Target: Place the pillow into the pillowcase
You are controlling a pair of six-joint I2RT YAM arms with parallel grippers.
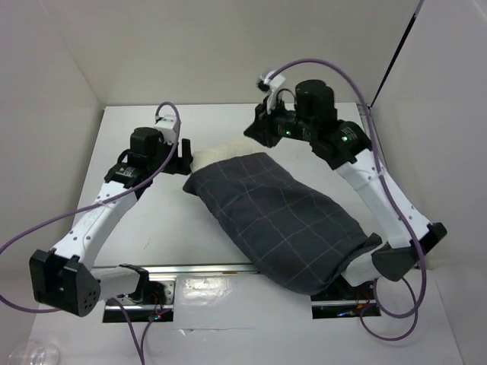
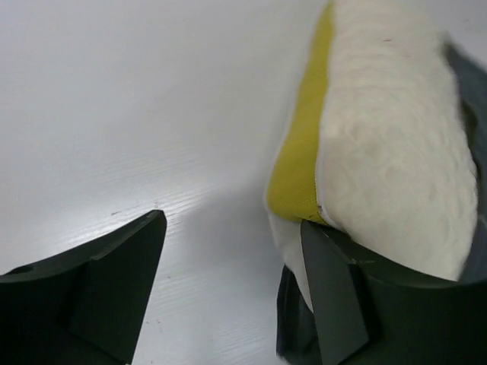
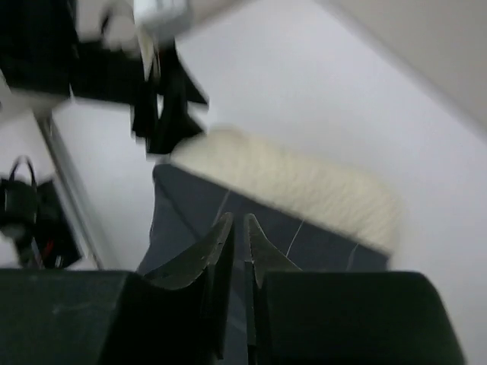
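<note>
1. The pillow (image 1: pixel 218 156) lies mostly inside the pillowcase (image 1: pixel 281 220) at frame centre. Only its cream end shows, at the case's upper-left mouth.
2. The left gripper (image 2: pixel 232 220), jaws apart, sits at that exposed end with one finger touching it beside the yellow piping (image 2: pixel 304 152). It should close on the case's open edge, not the pillow, and draw it over.
3. The right gripper (image 3: pixel 237 220), jaws together on nothing, hovers above the mouth. It could press the pillow in.
4. Bare table (image 1: pixel 175 228) lies left. The wall (image 1: pixel 441 114) crowds the right.
</note>
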